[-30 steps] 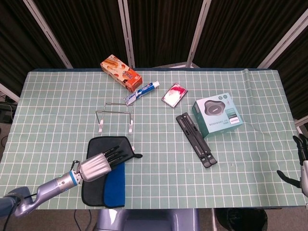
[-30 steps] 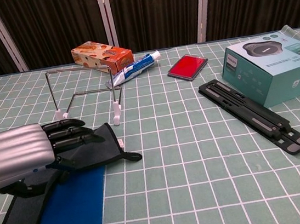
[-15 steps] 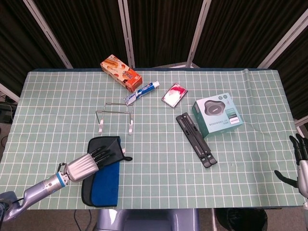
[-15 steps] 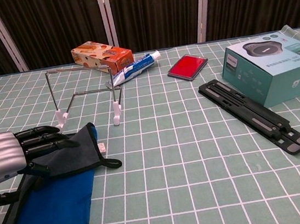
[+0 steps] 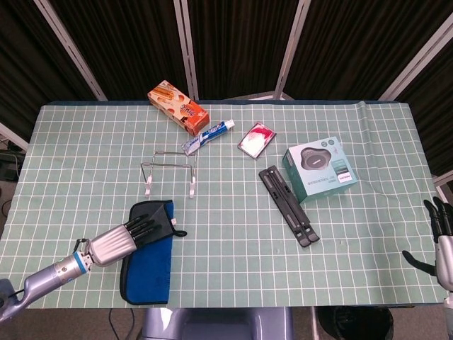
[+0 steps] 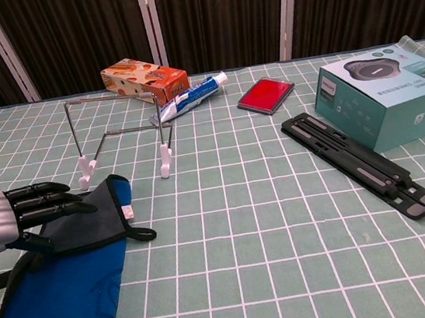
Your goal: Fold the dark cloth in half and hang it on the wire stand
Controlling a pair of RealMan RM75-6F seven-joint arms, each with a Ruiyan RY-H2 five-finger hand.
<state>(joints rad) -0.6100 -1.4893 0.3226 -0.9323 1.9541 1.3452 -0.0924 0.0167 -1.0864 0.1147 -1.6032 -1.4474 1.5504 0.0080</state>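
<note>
The dark cloth point(image 5: 152, 244) lies flat near the table's front-left edge, its blue inner face up along the lower part, a grey flap turned over the top end, a small black loop at its right corner. The wire stand point(image 5: 148, 181) stands upright just behind it, apart, bare.

A pale green mat point(image 5: 233, 177) ruled with a white grid covers the whole table. Behind its far edge hang black pleated curtains point(image 5: 241, 42) crossed by slanting light metal bars point(image 5: 185, 46) (upright in the chest view). Beyond the mat's left edge, a bit of dark floor point(image 5: 8, 188) shows.
</note>
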